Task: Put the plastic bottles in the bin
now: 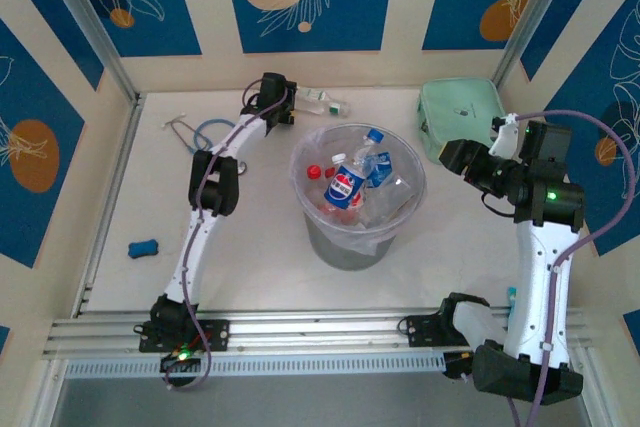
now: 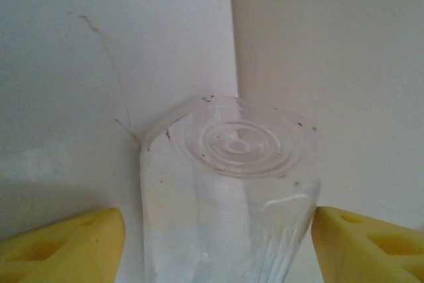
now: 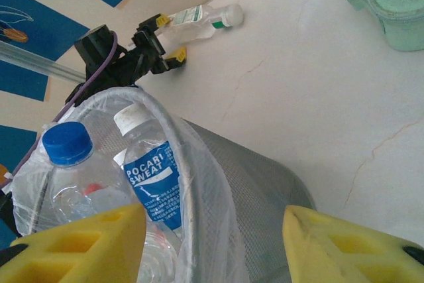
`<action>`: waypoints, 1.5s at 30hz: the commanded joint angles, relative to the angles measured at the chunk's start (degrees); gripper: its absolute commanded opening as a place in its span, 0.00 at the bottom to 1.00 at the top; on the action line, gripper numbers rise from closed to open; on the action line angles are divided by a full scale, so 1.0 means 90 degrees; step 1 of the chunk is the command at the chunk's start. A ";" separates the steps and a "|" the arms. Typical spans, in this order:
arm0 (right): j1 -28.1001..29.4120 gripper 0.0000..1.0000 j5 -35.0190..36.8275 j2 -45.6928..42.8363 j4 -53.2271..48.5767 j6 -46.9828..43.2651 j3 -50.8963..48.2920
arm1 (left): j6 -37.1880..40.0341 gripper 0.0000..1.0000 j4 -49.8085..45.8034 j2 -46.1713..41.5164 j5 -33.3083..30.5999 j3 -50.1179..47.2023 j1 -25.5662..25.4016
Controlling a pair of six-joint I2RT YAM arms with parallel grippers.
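A clear plastic bottle (image 1: 318, 100) with a green-white label lies on the table by the back wall. My left gripper (image 1: 292, 99) is at its base end. In the left wrist view the bottle's ribbed base (image 2: 232, 190) stands between the yellow fingers. The right finger (image 2: 371, 243) touches it and the left finger (image 2: 66, 246) stands a little apart, so the gripper is open around it. The round translucent bin (image 1: 415, 172) in the middle holds several bottles, among them a Pepsi one (image 1: 343, 187) and a Pocari Sweat one (image 3: 149, 177). My right gripper (image 1: 450, 155) hovers open and empty right of the bin rim (image 3: 192, 164).
A mint-green box (image 1: 458, 117) sits at the back right, close to the right arm. A small blue object (image 1: 144, 247) lies at the left, and a blue loop with wire (image 1: 210, 132) lies at the back left. Walls close in the back and both sides.
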 commanded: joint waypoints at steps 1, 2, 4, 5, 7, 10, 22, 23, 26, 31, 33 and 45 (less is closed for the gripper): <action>-0.0041 0.57 -0.0233 -0.0101 -0.0140 -0.0108 0.0026 | -0.0323 0.69 -0.0259 0.0500 -0.0150 -0.0049 -0.0070; -0.0051 0.57 -0.0246 -0.0098 -0.0147 -0.0106 0.0031 | -0.0351 0.68 -0.0241 0.0558 -0.0116 -0.0004 -0.0054; -0.0060 0.57 -0.0255 -0.0114 -0.0159 -0.0110 0.0041 | -0.0354 0.63 -0.0239 0.0616 -0.0079 0.0045 -0.0016; -0.0060 0.57 -0.0253 -0.0116 -0.0178 -0.0120 0.0044 | -0.0321 0.60 -0.0263 0.0613 -0.0081 0.0037 -0.0006; -0.0080 0.57 -0.0252 -0.0110 -0.0226 -0.0133 0.0089 | -0.0257 0.55 -0.0239 0.0599 -0.0065 0.0015 0.0013; -0.0099 0.57 -0.0262 -0.0084 -0.0304 -0.0145 0.0200 | -0.0287 0.48 0.0093 0.0523 0.0090 -0.0153 0.0075; -0.0109 0.57 -0.0435 -0.0083 -0.0208 0.0017 0.0265 | 0.0969 0.39 0.1475 -0.1508 0.0569 -0.2025 0.0547; -0.0107 0.57 -0.0430 -0.0083 -0.0203 0.0000 0.0270 | 0.1179 0.38 0.1609 -0.1762 0.0616 -0.2244 0.0582; -0.0109 0.57 -0.0409 -0.0070 -0.0198 0.0003 0.0274 | 0.1819 0.38 0.1684 -0.2352 0.0885 -0.2573 0.0728; -0.0109 0.57 -0.0432 -0.0009 -0.0147 -0.0010 0.0311 | 0.2765 0.37 0.1904 -0.3509 0.1511 -0.3331 0.0976; -0.0102 0.57 -0.0517 0.0044 -0.0051 0.0046 0.0377 | 0.3191 0.36 0.1948 -0.4034 0.1653 -0.3692 0.1063; 0.0652 0.54 -0.1345 0.0703 0.0801 -0.0029 0.1292 | 0.6531 0.34 0.0346 -0.6752 0.2146 -0.3959 0.1216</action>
